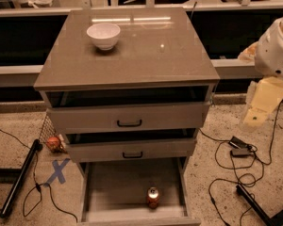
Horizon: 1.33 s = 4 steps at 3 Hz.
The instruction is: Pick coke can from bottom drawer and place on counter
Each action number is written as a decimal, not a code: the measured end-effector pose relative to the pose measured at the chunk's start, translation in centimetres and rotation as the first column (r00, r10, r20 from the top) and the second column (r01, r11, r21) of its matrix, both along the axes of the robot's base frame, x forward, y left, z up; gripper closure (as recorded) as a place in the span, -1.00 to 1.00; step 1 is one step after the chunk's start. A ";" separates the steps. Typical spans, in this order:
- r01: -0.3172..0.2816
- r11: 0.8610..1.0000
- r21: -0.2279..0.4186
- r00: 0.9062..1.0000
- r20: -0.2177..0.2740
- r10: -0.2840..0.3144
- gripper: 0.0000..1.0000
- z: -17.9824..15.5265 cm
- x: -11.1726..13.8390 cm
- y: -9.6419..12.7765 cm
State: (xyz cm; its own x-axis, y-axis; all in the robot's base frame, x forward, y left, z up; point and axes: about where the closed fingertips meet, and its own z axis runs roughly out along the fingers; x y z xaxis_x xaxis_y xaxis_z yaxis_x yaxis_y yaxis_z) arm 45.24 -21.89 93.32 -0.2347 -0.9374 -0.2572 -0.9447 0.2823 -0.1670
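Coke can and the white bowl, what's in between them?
In the camera view, the top drawer, middle drawer and a strip of counter lie between coke can and bowl. The gripper hangs off to the right.

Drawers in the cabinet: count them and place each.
3. Top drawer just under the counter; middle drawer below it; bottom drawer lowest, pulled out, holding the coke can. Gripper hangs off to their right.

A coke can (153,197) stands upright in the pulled-out bottom drawer (108,182), near its front edge and right of centre, below two partly open upper drawers (129,117). A bowl (103,35) sits on the worktop (146,60), toward its back left. The robot's tool (253,120) hangs right of the cabinet, well apart from it, above floor cables (240,150).
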 end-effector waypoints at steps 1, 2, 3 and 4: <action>-0.040 0.989 0.142 0.999 -0.002 0.041 -1.00 -4.7 -1.9 2.0; 0.032 0.982 0.188 0.999 -0.002 -0.033 -1.00 -7.1 -3.6 0.4; 0.013 0.980 0.198 1.000 -0.010 -0.011 -1.00 -7.0 -3.6 0.7; -0.019 0.954 0.300 0.998 -0.045 0.034 -1.00 -11.4 -4.1 2.1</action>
